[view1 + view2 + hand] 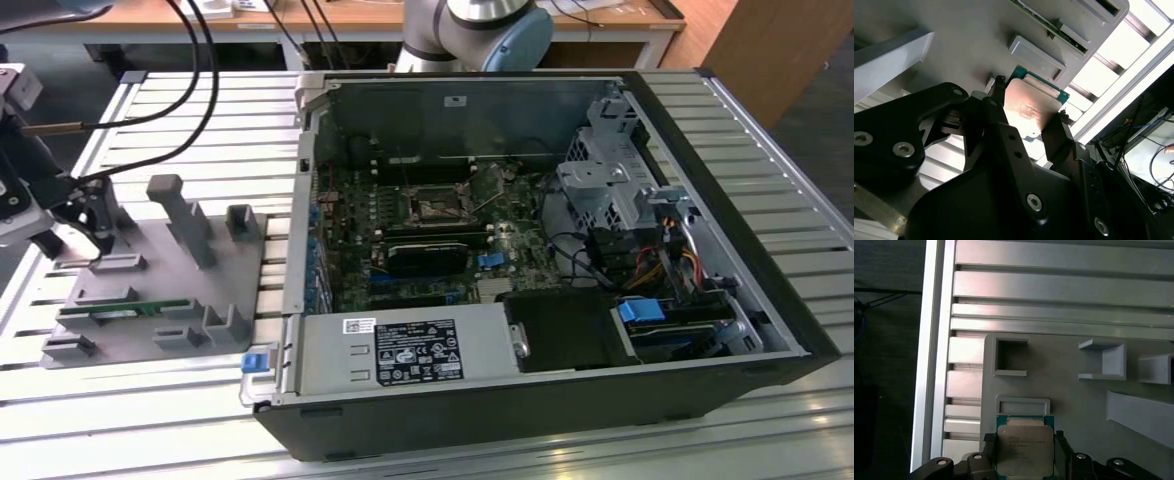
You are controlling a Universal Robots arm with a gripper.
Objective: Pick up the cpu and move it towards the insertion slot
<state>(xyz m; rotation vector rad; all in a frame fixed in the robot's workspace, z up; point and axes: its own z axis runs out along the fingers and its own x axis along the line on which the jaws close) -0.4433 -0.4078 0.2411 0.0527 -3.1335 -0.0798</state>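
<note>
The cpu (1024, 449), a flat square chip with a shiny metal top and green rim, sits between my gripper's (1024, 440) two black fingers, which press on its opposite edges. The second wrist view shows the same hold: the cpu (1029, 107) is clamped in the gripper (1030, 102) close over the grey fixture plate (964, 45). In the exterior view the gripper (83, 222) hangs over the far left end of that plate (160, 270). The insertion slot (437, 205), a dark square socket in a silver frame, lies on the motherboard inside the open computer case, well to the exterior view's right of the gripper.
The black computer case (747, 300) lies open on a slatted aluminium table (200, 120). Grey posts (180, 215) and pockets stand on the fixture plate, and a green memory stick (120, 311) rests in it. Cables (174, 60) run across the table's back left.
</note>
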